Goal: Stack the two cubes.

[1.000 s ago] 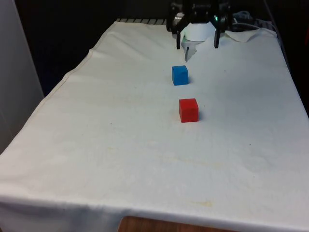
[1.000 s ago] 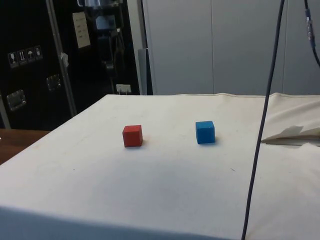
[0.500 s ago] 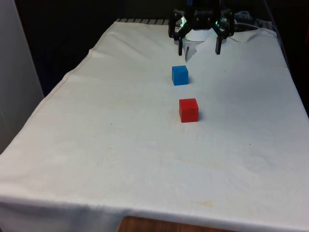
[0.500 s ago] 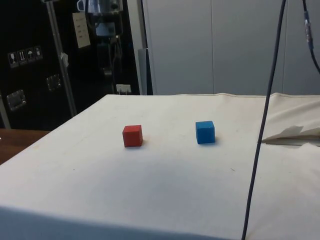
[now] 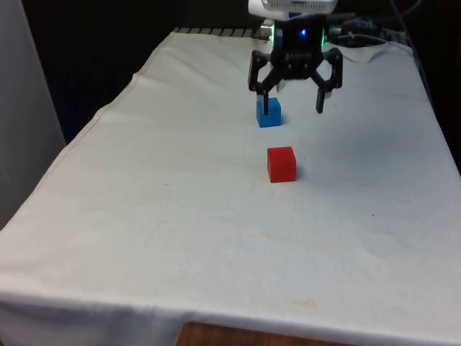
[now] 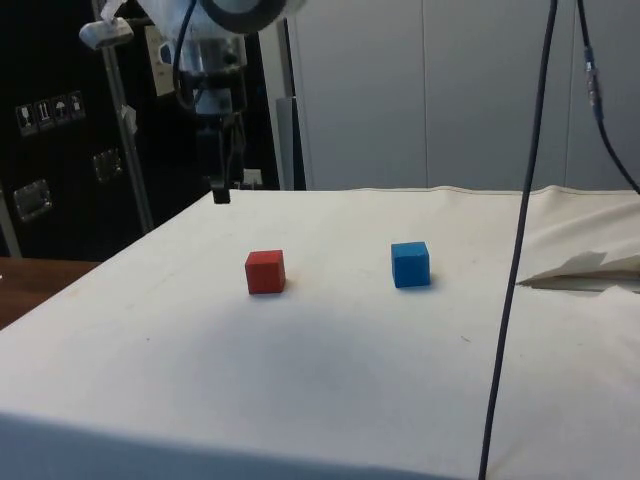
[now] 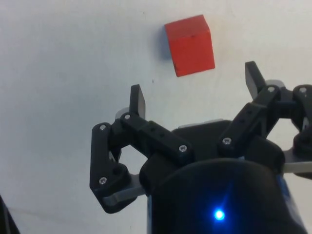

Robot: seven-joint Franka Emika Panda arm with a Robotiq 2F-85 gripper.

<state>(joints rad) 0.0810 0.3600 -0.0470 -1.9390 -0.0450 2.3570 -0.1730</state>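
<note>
A blue cube (image 5: 269,117) rests on the white cloth, and a red cube (image 5: 282,164) sits a little nearer the front edge. In the side view the red cube (image 6: 265,271) is left of the blue cube (image 6: 410,264), well apart. My gripper (image 5: 292,108) hangs open and empty above the cloth, one finger crossing the blue cube's top corner in the front view. From the side, the gripper (image 6: 221,196) hovers high, up and left of the red cube. In the wrist view the red cube (image 7: 189,45) lies just beyond the gripper (image 7: 195,88), roughly in line with the gap between the spread fingers.
A dark cable (image 6: 518,250) hangs down in front of the side camera. A crumpled fold of cloth (image 6: 585,268) lies at the side view's right. The cloth-covered table (image 5: 158,216) stretches wide around both cubes, with its edge near the front view's left.
The arm has lowered; its fingers now overlap the blue cube in the front view. Neither cube moved.
</note>
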